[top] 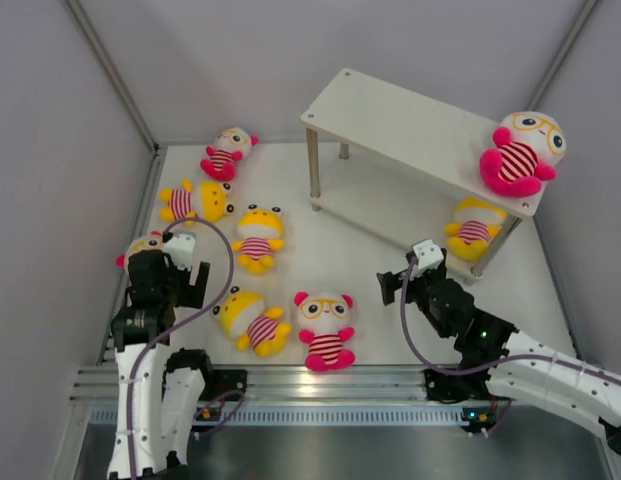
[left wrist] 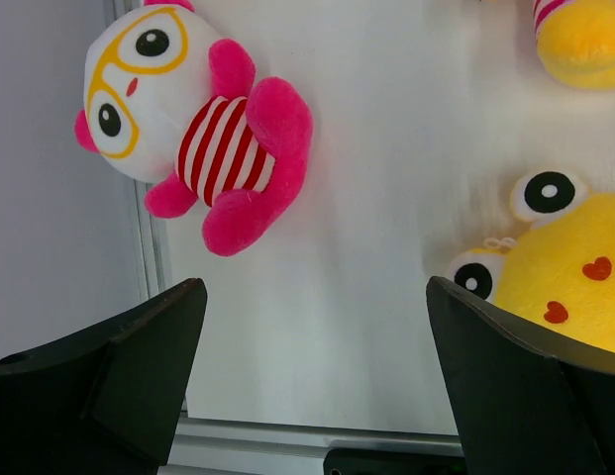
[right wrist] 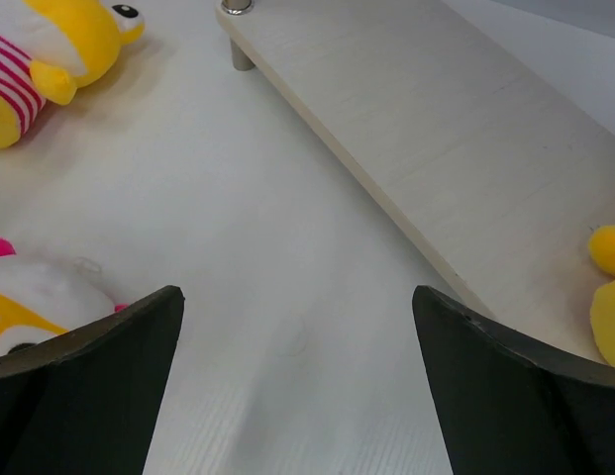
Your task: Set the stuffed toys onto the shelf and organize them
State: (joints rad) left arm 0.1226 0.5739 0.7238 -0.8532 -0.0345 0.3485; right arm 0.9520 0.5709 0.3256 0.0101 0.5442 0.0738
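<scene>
At the upper right of the top view, the shelf (top: 410,125) held two stuffed toys (top: 522,152); six lay at centre-left. Both the left gripper (left wrist: 312,336) and right gripper (right wrist: 297,346) gaped empty. The left looked best centred over the nearby pink doll (left wrist: 228,148) at its belly before closing.

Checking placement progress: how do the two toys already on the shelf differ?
The pink toy sits fully visible on the top board of the shelf, at its right end. The yellow toy sits on the lower board below, partly hidden. Both have red-white striped bellies.
</scene>
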